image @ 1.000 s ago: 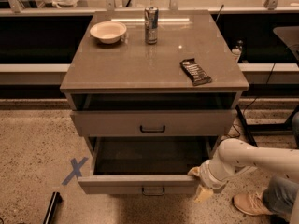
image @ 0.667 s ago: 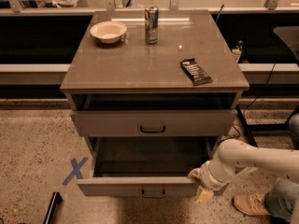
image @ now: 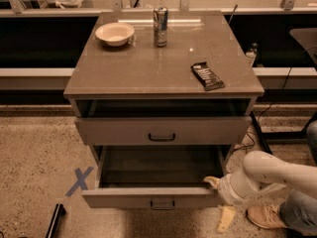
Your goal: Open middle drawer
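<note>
The middle drawer (image: 148,197) of the grey-tan cabinet is pulled far out toward me and shows its plain grey inside. Its small black bar handle (image: 162,204) sits at the centre of the front. My gripper (image: 220,200) is at the drawer's right front corner, on the end of my white arm (image: 267,175), which comes in from the right. One cream finger (image: 213,181) rests at the top of the corner, and the other finger (image: 226,218) hangs below it near the floor, so the fingers stand apart. The top drawer (image: 162,131) is slightly out, with a dark gap above it. The bottom drawer is hidden.
On the cabinet top (image: 148,68) are a white bowl (image: 115,33), a metal can (image: 160,19) and a dark snack bar (image: 207,76). A blue tape X (image: 79,181) marks the floor at left, and a black object (image: 54,221) lies nearby. A person's shoe (image: 265,217) is at right.
</note>
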Tool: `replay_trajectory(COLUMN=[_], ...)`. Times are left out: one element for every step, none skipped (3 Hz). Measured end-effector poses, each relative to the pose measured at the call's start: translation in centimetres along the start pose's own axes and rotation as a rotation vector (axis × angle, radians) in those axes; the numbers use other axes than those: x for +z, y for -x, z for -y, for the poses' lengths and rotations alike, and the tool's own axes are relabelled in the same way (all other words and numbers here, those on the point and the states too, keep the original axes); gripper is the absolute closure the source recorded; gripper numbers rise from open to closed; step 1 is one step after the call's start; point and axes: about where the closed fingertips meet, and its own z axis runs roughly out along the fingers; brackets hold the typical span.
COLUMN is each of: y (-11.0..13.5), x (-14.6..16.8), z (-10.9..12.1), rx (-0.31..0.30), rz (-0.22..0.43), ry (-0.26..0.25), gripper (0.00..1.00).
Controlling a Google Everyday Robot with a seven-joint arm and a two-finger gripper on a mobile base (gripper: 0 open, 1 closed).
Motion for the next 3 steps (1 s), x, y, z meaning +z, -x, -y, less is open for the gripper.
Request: replay_trajectory(y=[0.3, -0.1, -0.5], x=[-2.7, -1.3, 0.3], z=[-1.2, -0.1, 0.4], rx=[0.025, 0.036, 0.049], rz=[0.105, 0.090, 0.073], ry=[-0.028, -0.008, 0.023], gripper=[0.00, 0.03, 0.22])
